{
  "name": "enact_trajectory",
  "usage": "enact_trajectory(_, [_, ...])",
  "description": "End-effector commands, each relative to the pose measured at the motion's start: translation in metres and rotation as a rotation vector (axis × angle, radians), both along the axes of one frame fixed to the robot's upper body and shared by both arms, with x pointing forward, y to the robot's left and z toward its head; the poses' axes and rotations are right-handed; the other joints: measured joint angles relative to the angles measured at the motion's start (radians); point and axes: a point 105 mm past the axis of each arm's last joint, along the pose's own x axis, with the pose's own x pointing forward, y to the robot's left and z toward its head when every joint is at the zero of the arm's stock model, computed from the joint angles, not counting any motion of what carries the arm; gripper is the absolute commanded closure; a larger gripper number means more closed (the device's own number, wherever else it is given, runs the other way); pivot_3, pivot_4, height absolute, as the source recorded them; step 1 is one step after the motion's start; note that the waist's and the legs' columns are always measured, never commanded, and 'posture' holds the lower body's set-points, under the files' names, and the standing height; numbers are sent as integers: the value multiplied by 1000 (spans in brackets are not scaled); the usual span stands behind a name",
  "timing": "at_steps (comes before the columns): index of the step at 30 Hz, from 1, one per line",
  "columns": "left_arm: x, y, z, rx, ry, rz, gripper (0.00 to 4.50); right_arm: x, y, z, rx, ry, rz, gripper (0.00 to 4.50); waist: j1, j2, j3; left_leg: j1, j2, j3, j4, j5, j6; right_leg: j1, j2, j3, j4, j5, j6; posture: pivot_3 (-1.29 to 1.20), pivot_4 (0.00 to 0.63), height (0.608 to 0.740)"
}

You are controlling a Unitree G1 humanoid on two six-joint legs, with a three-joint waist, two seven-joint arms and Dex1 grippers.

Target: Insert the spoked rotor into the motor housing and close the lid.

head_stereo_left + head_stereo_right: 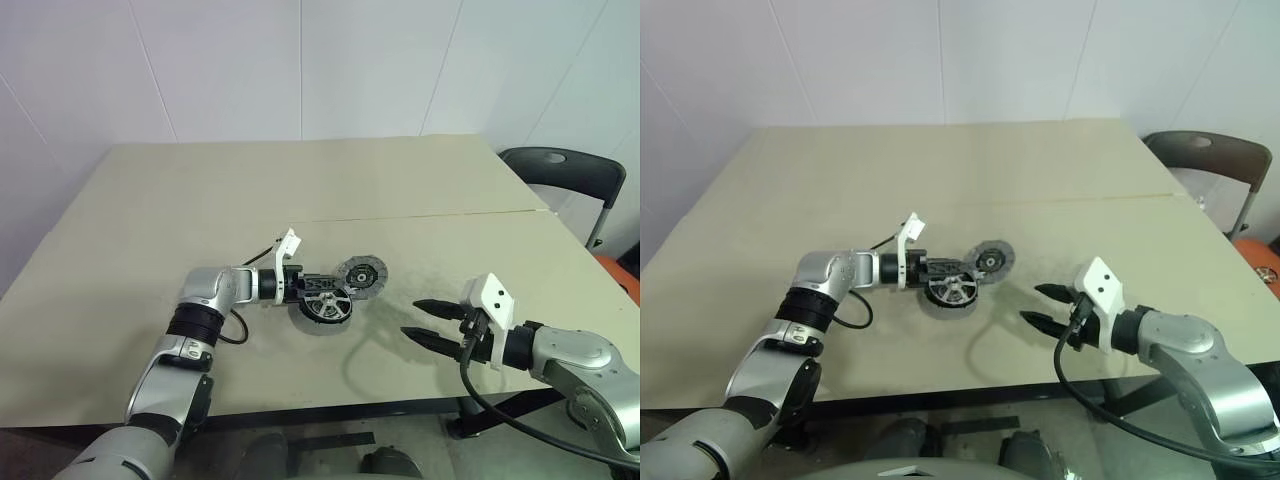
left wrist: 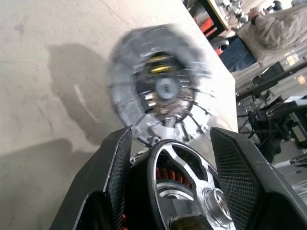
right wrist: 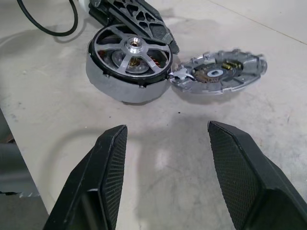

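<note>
Mid-table (image 1: 150, 200), left tool (image 1: 325, 290) astride housing (image 3: 127, 76) w/ rotor (image 3: 133, 48), unclenched, lid (image 1: 362, 277) touching, right tool (image 1: 432, 322) released, apart.

**Open table on the right, crowded centre**

Bare table (image 1: 420, 190) is left between the right gripper (image 1: 418, 318) and the motor housing (image 3: 128, 72). The housing's far side is blocked by the left gripper (image 1: 322, 292); the lid (image 3: 218, 73) lies touching beside it.

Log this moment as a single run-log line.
rotor: seated in housing | lid: beside housing, still off | left claw: open around housing | right claw: open, empty
</note>
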Motion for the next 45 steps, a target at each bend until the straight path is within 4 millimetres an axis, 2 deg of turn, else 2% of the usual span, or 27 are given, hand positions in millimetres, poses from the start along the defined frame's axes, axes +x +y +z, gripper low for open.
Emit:
enact_trajectory(1, [2, 3, 13, 40, -84, -38, 1704, 1, -2, 13, -13, -51, 6, 1680, -1, 0, 0, 0, 0, 0, 0, 0, 0, 0, 0, 0, 0, 0, 0, 0, 0, 740])
enact_trajectory(13, [-8, 15, 9, 138, -197, -146, 1704, 5, -1, 12, -18, -48, 21, 1680, 1, 0, 1, -1, 0, 1, 0, 0, 0, -2, -1, 0, 0, 0, 0, 0, 0, 740])
enact_trajectory(16, [-7, 16, 16, 122, -240, -153, 1704, 6, -1, 13, -18, -49, 27, 1680, 0, 0, 1, -6, 0, 1, 2, 1, 1, -6, -1, 0, 1, 0, 0, 0, 0, 740])
enact_trajectory(19, [-1, 13, 44, 1, -371, -123, 1704, 7, 0, 13, -18, -49, 32, 1680, 0, 0, 1, -11, -1, 1, 4, 2, 3, -11, -1, 0, 3, 0, 0, 0, 0, 740])
enact_trajectory(21, [-5, 13, 54, -35, -459, -144, 1704, 8, 0, 12, -18, -47, 34, 1680, 0, 0, 1, -12, -1, 1, 4, 2, 3, -12, 0, 0, 3, 0, 0, 0, 0, 740])
enact_trajectory(24, [-12, 13, 66, -114, -501, -163, 2315, 9, 1, 10, -17, -45, 38, 1680, 0, 0, 1, -12, 0, 1, 4, 2, 3, -12, 0, 0, 4, 0, 0, 0, 0, 740])
enact_trajectory(26, [-17, 12, 70, -149, -512, -182, 3000, 10, 2, 10, -17, -44, 41, 1680, -1, 0, 1, -12, 0, 1, 5, 2, 3, -11, 1, 0, 5, 1, 0, 0, 0, 740])
enact_trajectory(30, [-26, 7, 56, -100, -539, -237, 4362, 11, 3, 10, -18, -43, 45, 1680, 0, 0, 1, -12, 0, 1, 7, 2, 3, -11, 2, 0, 7, 1, 1, 0, 0, 740])
enact_trajectory(31, [-28, 5, 49, -75, -546, -254, 4472, 11, 3, 10, -18, -44, 47, 1680, 0, 0, 1, -12, 0, 1, 8, 2, 3, -11, 2, 0, 8, 1, 1, 0, 0, 740])
enact_trajectory(35, [-24, -1, 14, 119, -621, -278, 4472, 12, 6, 10, -17, -47, 54, 1680, 0, 0, 1, -12, 2, 1, 17, 1, 4, -11, 2, 1, 15, 0, 0, 0, 0, 740])
enact_trajectory(39, [-28, -6, -7, 194, -628, -329, 4472, 12, 7, 12, -16, -53, 55, 1680, 0, 0, 1, -12, 3, 1, 20, -1, 1, -11, 2, 1, 16, 1, -1, 0, 0, 740])
enact_trajectory(41, [-30, -3, -22, 286, -654, -368, 4472, 12, 7, 14, -17, -62, 51, 1680, 2, 1, 0, -12, 3, 0, 20, -1, 1, -11, 2, 2, 16, 1, -1, 0, 0, 740])
enact_trajectory(45, [-26, 1, -30, 340, -676, -371, 4472, 13, 6, 17, -13, -73, 44, 1680, 4, 2, -2, -12, 2, 1, 21, -1, 2, -11, 0, 2, 16, 1, -1, 0, 0, 740])
